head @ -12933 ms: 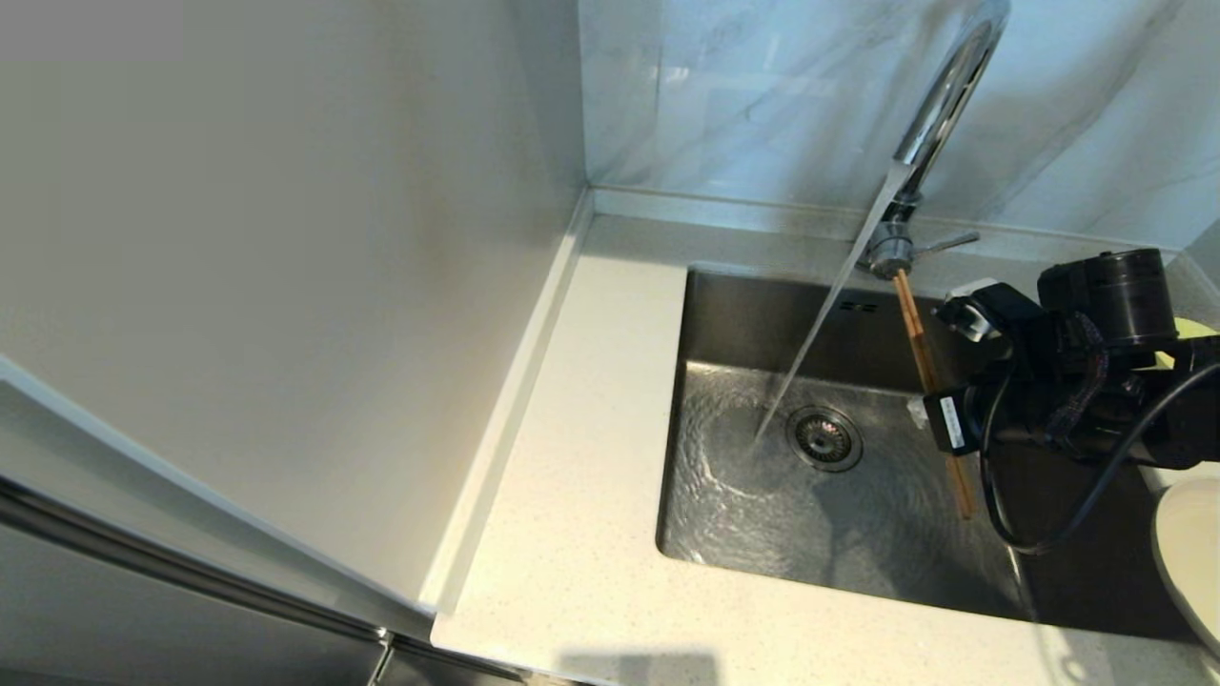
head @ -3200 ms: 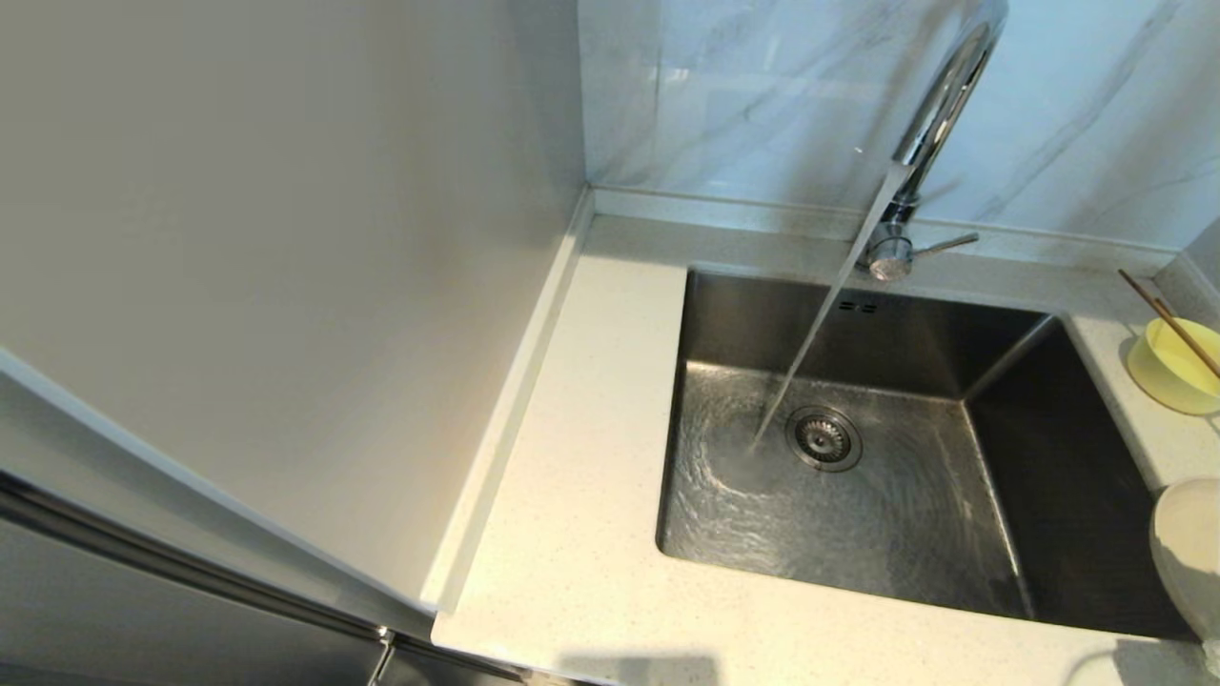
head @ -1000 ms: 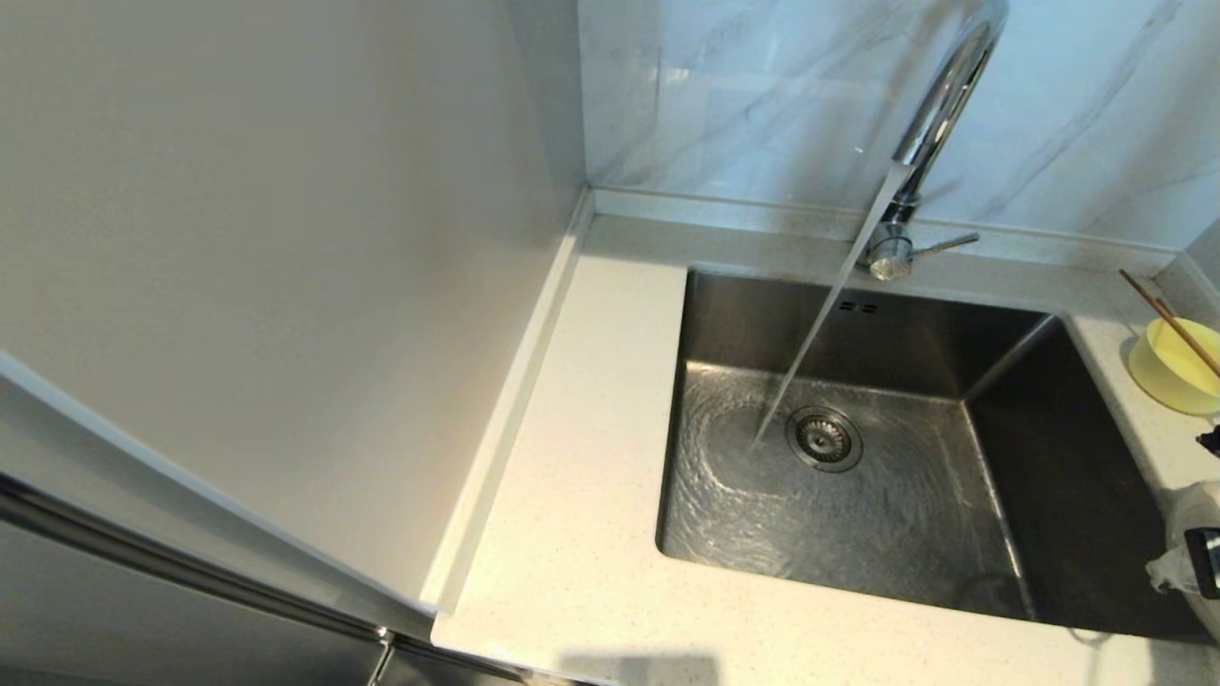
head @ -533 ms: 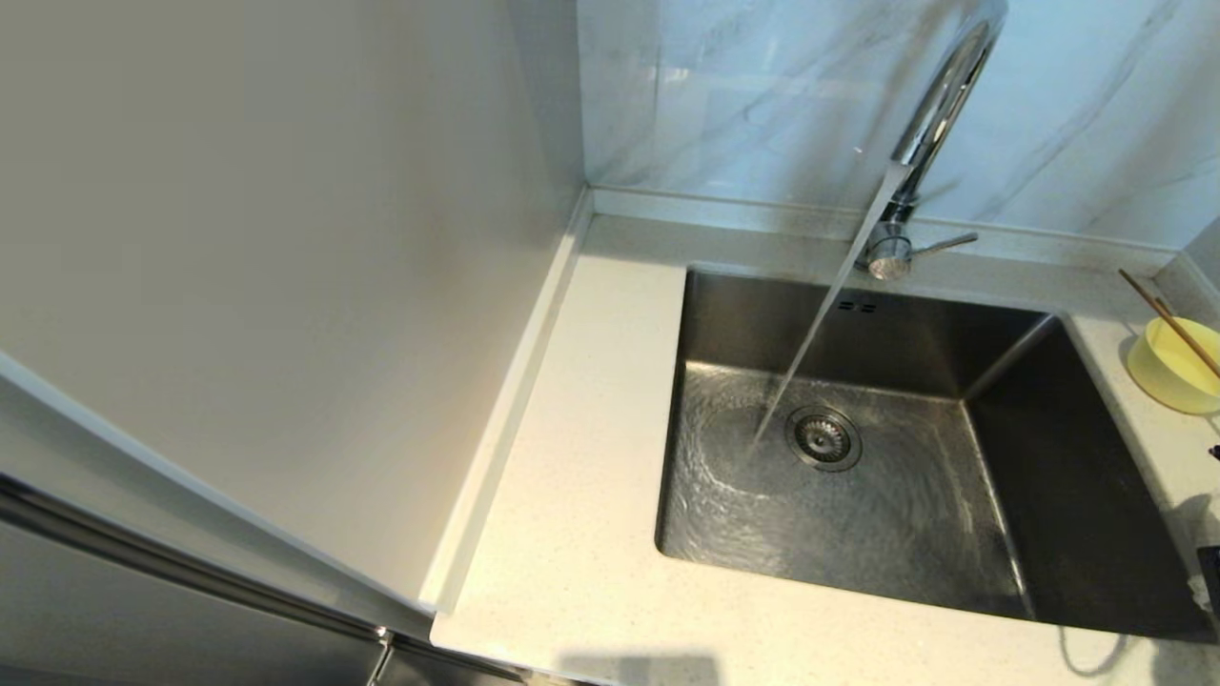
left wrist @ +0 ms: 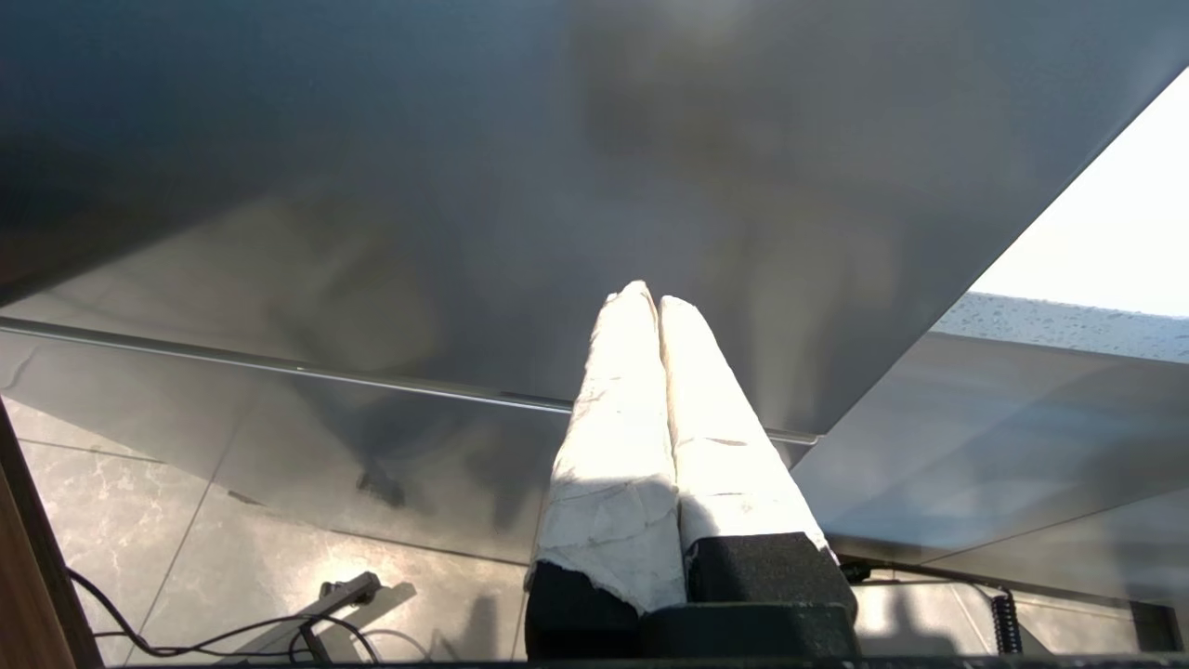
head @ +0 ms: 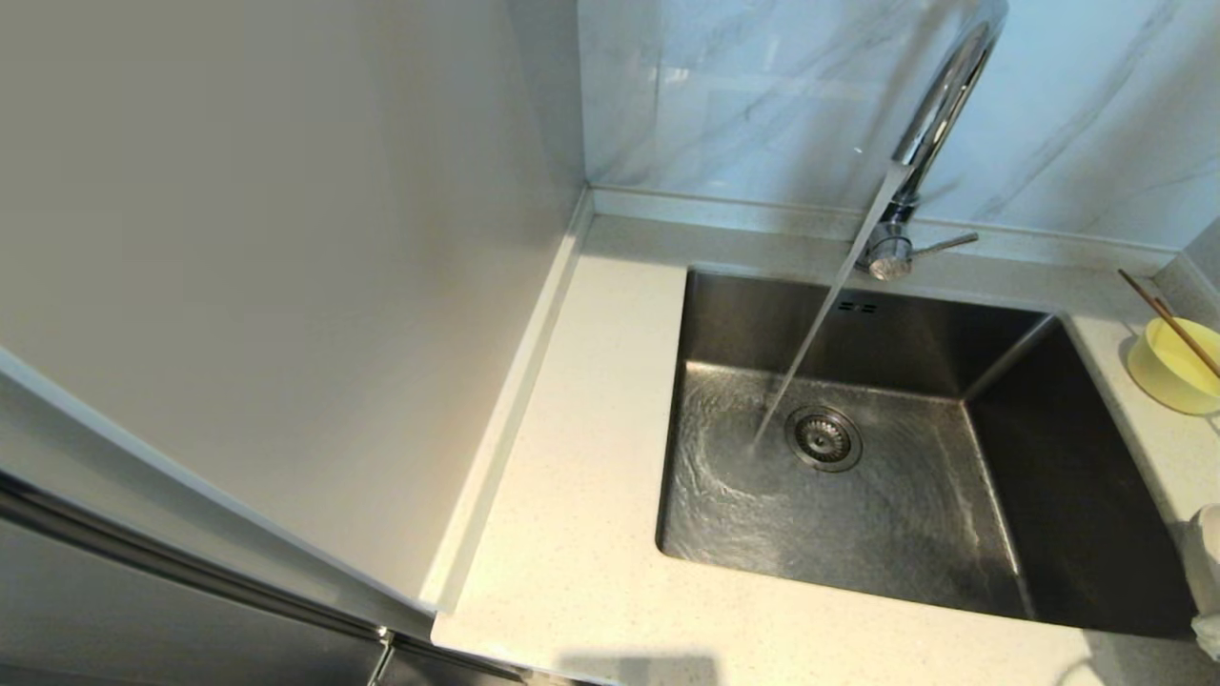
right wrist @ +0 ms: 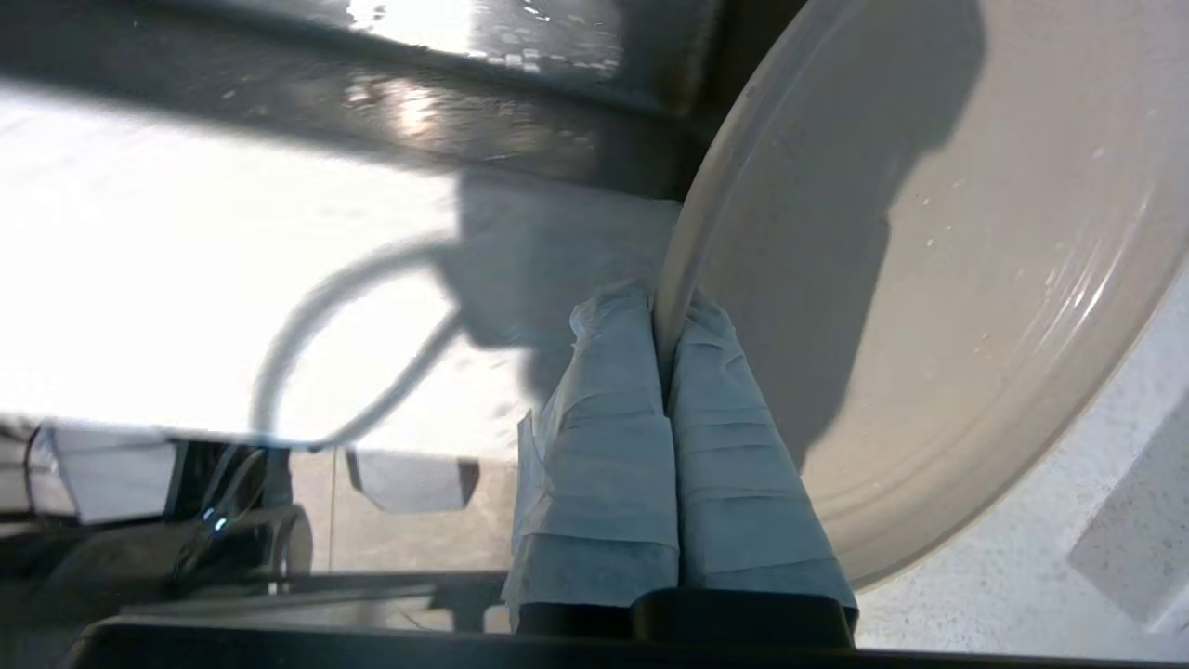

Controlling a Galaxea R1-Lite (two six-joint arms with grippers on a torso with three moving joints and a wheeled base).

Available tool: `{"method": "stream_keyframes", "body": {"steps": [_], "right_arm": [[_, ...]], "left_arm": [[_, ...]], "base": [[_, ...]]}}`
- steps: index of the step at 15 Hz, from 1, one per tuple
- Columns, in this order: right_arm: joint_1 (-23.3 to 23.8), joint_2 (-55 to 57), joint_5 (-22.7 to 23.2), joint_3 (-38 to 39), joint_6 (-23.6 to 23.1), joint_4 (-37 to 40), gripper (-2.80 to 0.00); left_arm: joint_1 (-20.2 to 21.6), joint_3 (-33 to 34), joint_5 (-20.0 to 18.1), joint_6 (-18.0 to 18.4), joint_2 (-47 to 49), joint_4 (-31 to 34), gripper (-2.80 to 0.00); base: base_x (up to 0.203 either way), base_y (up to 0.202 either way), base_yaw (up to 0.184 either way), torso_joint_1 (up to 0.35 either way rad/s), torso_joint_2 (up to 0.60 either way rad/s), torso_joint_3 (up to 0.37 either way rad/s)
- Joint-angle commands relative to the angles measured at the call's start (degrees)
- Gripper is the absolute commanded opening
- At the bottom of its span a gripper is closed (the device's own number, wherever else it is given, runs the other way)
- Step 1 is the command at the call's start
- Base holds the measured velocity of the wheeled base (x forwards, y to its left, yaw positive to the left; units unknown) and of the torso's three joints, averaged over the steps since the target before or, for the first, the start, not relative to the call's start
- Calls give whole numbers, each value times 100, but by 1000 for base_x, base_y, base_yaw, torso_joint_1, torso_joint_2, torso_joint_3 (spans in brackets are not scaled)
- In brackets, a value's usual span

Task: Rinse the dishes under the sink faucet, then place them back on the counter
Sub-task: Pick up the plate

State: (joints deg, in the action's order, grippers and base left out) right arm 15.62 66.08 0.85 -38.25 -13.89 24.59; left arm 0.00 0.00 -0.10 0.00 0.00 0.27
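Water runs from the chrome faucet into the steel sink, landing beside the round drain. The pale yellow bowl stands on the counter right of the sink, and the brown chopsticks lie across it. My right gripper is shut on the rim of the off-white plate, which is tilted above the speckled counter. In the head view only a sliver of the plate shows at the right edge. My left gripper is shut on nothing, parked low.
A plain wall panel rises along the counter's left side, and the marble wall stands behind the faucet. The faucet's thin lever points right. The left gripper faces a grey cabinet front above a tiled floor.
The chopsticks, earlier held over the sink, now lie on the bowl. My right gripper came in at the right edge and took the plate, which has shifted mostly out of the head view.
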Motion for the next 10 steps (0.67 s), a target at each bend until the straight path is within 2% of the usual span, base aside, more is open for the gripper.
{"method": "stream_keyframes", "body": {"steps": [1,4,7,10], "right_arm": [[-346,-315,92,-141,-17,112,-280],[-907,-341,223,-582,114,209,-280],[-1215,-430,1085,-981,166,221,-280],[-1521,-87,1351,-1480,274,209,-280]], "left_arm": [[0,0,1,0,0,0,-280],[0,0,1,0,0,0,-280],[0,0,1,0,0,0,-280],[0,0,1,0,0,0,-280]], "base": [[0,0,0,0,0,0],[0,0,0,0,0,0],[0,0,0,0,0,0],[0,0,0,0,0,0]]}}
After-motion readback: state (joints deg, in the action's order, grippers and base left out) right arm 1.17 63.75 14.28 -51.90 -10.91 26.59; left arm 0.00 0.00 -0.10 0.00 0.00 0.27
